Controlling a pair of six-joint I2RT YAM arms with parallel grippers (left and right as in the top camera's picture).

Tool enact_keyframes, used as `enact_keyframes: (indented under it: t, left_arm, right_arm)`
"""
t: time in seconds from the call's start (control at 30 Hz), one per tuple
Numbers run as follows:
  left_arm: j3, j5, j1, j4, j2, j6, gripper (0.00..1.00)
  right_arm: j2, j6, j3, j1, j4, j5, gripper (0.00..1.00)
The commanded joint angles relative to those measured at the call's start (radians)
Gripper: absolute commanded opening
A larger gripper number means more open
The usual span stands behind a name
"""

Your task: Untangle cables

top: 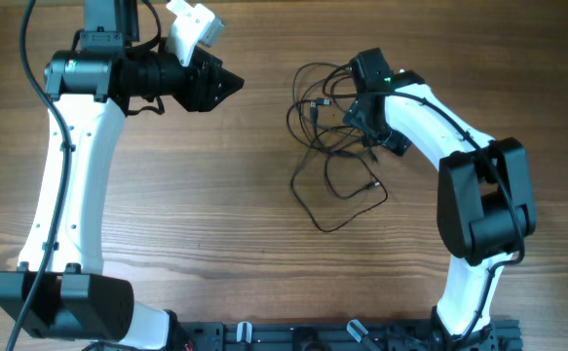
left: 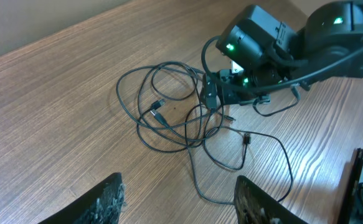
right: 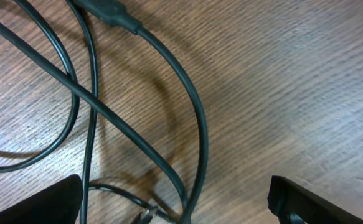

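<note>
Our black cable tangle (top: 334, 146) sits right of centre on the wooden table (top: 215, 205). The right gripper (right: 178, 202) is spread wide just over it, strands between its fingers. The left gripper (left: 178, 199) hangs well apart, only part open.

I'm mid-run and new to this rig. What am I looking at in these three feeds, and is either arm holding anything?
Two white robot arms work at a wooden table. The last feed looks down from above, and the other two come from a camera on each wrist. The only loose thing is a tangle of thin black cables. The right gripper is low over that tangle with strands between its spread fingers, gripping nothing. The left gripper is open and empty, off to one side, facing the pile.
</note>
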Motion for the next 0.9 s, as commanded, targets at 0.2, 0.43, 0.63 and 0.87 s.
enact_keyframes:
  t: [0.2, 0.43, 0.63, 0.87]
  left_arm:
    - [0.013, 0.02, 0.005, -0.002, -0.028, -0.008, 0.58]
    - [0.013, 0.02, 0.005, -0.002, -0.028, -0.008, 0.58]
    - [0.013, 0.02, 0.005, -0.002, -0.028, -0.008, 0.58]
    - [0.013, 0.02, 0.005, -0.005, -0.028, -0.006, 0.58]
  right_arm:
    - [0.006, -0.07, -0.064, 0.002, 0.132, 0.0, 0.97]
    - [0.006, -0.081, -0.065, 0.002, 0.145, -0.082, 0.48]
    - [0.006, -0.093, -0.065, 0.002, 0.172, -0.224, 0.05]
    - [-0.003, -0.268, -0.055, 0.001, 0.422, -0.471, 0.05]
